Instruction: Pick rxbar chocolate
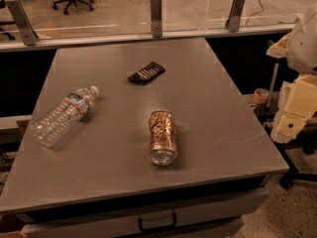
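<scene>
Nearest to the camera, a dark drawer handle [156,222] is seen under the front edge of the grey flat table [233,133], lower than and to the left of the pale cream gripper [292,117]. The gripper is held off the right side of the table, beside its edge. It is spread wide open. Left of the gripper, a gold-brown drink can [162,137] is laid on its side, with one end turned to the camera. Further left from the gripper, near the opposite edge, a clear plastic water bottle [63,114] is laid down with its cap pointed away. Beyond the can, left of the gripper and farther back, the rxbar chocolate [146,73], a small flat black wrapper with white lettering, is laid flat, well apart from the gripper. Behind the table, metal posts [156,14] are fixed along a glass panel [193,6].
</scene>
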`<state>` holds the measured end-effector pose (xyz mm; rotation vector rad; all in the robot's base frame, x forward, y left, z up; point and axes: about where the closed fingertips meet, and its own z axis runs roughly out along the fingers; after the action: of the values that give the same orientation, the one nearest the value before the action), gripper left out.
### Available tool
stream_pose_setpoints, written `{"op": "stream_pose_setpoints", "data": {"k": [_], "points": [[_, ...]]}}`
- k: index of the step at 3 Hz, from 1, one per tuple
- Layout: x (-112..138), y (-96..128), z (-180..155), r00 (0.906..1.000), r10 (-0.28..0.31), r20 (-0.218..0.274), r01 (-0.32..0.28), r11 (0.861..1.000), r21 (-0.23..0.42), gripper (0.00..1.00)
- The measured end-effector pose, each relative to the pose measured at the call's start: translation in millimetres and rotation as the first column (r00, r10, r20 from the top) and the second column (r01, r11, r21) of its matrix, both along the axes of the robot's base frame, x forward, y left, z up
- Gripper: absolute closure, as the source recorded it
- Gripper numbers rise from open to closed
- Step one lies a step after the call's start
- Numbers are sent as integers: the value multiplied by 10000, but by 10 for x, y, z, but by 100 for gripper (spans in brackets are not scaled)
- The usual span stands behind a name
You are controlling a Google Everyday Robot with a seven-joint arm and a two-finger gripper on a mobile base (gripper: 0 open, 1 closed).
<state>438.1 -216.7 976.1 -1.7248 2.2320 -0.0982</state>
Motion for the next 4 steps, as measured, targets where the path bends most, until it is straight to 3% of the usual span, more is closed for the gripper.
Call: {"op": "stream_pose_setpoints", "data": {"k": [1, 2, 3, 4], "points": [[1, 0, 0, 10000, 1, 3, -1, 10000, 2, 0], [180, 139, -23, 9984, 525, 214, -536, 9970, 559, 0], [617, 517, -125, 9881, 1377, 680, -1461, 9795, 1390, 0], [1129, 1039, -189, 9694, 2022, 1392, -2306, 9444, 2343, 0]]}}
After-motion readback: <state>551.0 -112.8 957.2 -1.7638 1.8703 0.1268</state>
